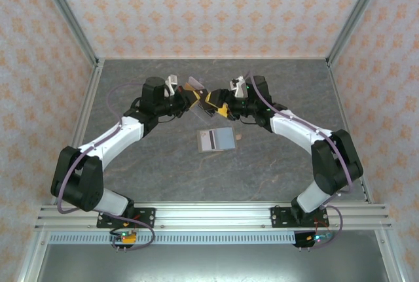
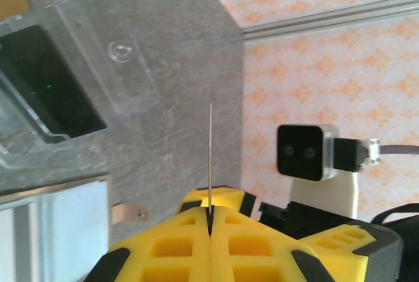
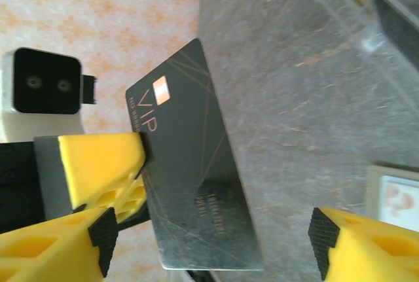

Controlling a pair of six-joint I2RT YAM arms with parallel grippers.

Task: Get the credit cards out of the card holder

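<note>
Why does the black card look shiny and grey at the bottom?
Right wrist view: light glances off the black card, washing its lower half grey; the near fingertips look soft, out of focus. Left wrist view: the clear card holder carries pale glare. Top external view: soft, even light.

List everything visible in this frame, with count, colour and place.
black VIP credit card: one, black with copper print, pinched in the left gripper.
clear plastic slotted card holder: one, clear, black rectangle inside, just beyond the grippers.
pale grey-blue flat cards: small stack, count unclear, mid-table.
small tan tab: one, tan, beside that stack.
grey stone-pattern table: one, grey, beneath everything.
left gripper: one, yellow fingers, shut on the card.
right gripper: one, yellow fingers, open, either side of that card.
</note>
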